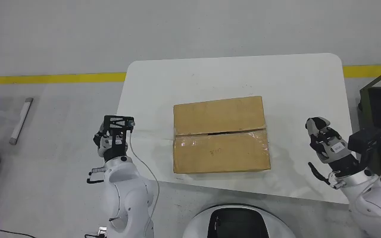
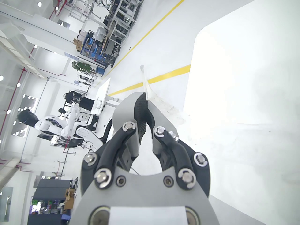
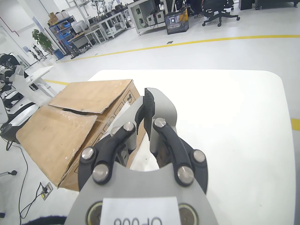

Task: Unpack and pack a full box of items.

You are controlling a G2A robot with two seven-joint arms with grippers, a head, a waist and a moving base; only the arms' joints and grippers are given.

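A brown cardboard box (image 1: 219, 135) (image 3: 70, 118) lies in the middle of the white table (image 1: 297, 77), both top flaps folded down with a narrow gap along the seam. My left gripper (image 1: 119, 122) (image 2: 145, 99) sits at the table's left edge, well left of the box, shut on a thin strip of clear tape (image 2: 144, 80) that sticks out past its fingertips. Near the table's right edge, right of the box, my right gripper (image 1: 318, 126) (image 3: 147, 99) is shut with nothing in it.
A grey bar (image 1: 21, 119) lies on the floor to the left. A yellow floor line (image 1: 59, 77) runs behind the table. A dark unit (image 1: 372, 101) stands just off the table's right side. Bare tabletop surrounds the box.
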